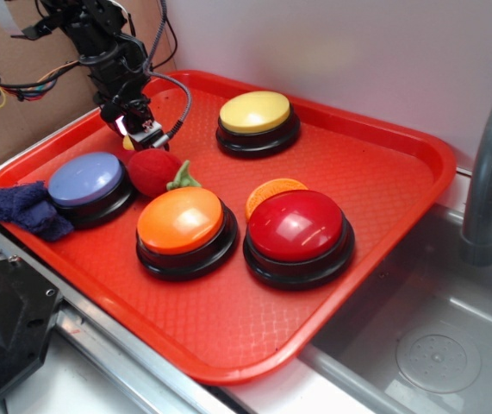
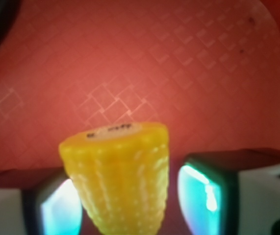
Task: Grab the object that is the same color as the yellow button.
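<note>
open lane: bare tray [image 1: 375, 181] right of yellow button [image 1: 255, 112]
blockers: red plush ball [image 1: 152, 172], blue button [image 1: 85, 179] just beside gripper [image 1: 138, 131]

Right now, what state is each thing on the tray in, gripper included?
Gripper: open, fingers on either side of the corn, a gap visible on the right.
Corn: between the fingers, not yet clamped.
Yellow button: upright, untouched, at the tray's far side.
Orange button: upright, untouched.
Red button: upright, partly hiding the orange slice.
Blue button: upright, cloth against it.
Red plush strawberry: lying beside the gripper.
</note>
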`<control>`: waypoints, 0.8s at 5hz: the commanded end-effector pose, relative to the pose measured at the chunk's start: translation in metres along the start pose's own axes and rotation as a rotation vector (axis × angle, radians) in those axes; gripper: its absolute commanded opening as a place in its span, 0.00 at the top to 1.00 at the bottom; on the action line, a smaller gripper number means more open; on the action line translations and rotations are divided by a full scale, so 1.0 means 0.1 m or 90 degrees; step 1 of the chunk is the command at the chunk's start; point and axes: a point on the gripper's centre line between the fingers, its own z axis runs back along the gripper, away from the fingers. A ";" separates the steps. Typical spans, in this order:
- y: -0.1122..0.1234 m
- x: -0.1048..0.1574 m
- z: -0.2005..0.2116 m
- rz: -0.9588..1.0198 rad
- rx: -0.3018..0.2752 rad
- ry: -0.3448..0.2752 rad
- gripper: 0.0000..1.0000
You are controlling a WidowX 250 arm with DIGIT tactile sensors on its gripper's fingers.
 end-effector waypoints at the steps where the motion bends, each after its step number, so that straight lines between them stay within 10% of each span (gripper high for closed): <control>1: 0.06 0.16 0.15 0.008 0.006 -0.023 1.00; 4: -0.33 0.08 0.98 0.106 -0.020 0.066 1.00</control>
